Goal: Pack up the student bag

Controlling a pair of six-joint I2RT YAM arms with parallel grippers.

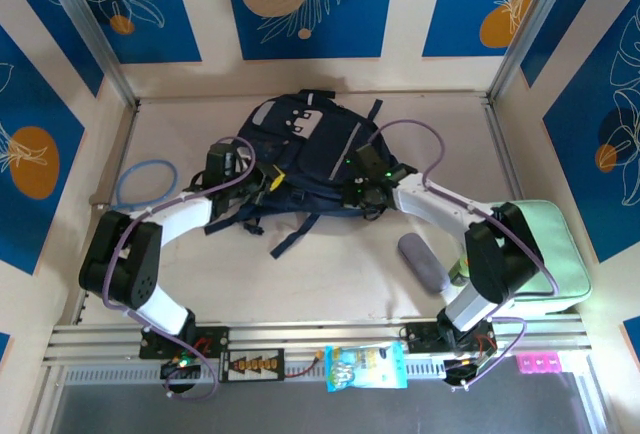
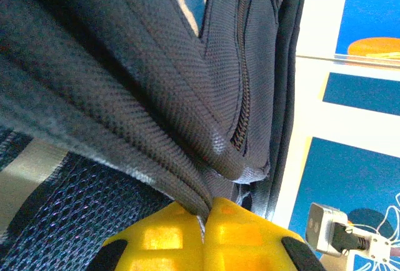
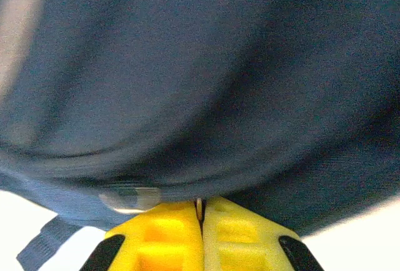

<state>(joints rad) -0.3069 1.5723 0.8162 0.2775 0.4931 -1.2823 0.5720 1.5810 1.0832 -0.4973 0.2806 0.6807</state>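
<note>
From above, the student bag (image 1: 303, 157) lies flat at the middle of the tabletop (image 1: 330, 289), nearer the far edge. Its long axis runs from far to near, leaning a little to the left at the top. The end with the grey-white patch (image 1: 306, 120) points to the far edge, and the black straps (image 1: 292, 235) trail toward the near edge. The left gripper (image 1: 268, 180) sits at the bag's near-left corner and the right gripper (image 1: 358, 192) at its near-right corner.

A blue ring (image 1: 146, 182) lies by the left edge, well apart from the bag. A grey oblong thing (image 1: 422, 262) lies near the right arm, and a mint-green case (image 1: 548, 254) lies along the right edge, partly under that arm. A snack packet (image 1: 365, 366) rests on the near rail.

At the left wrist, the yellow fingers (image 2: 250, 236) are pressed together and pinch a fold of the bag's navy fabric (image 2: 125, 83). A zip (image 2: 242, 90) runs along beside the fold.

At the right wrist, the yellow fingers (image 3: 240, 233) are pressed together just under the bag's blurred lower edge (image 3: 206, 96). I cannot tell whether any fabric is caught between them.
</note>
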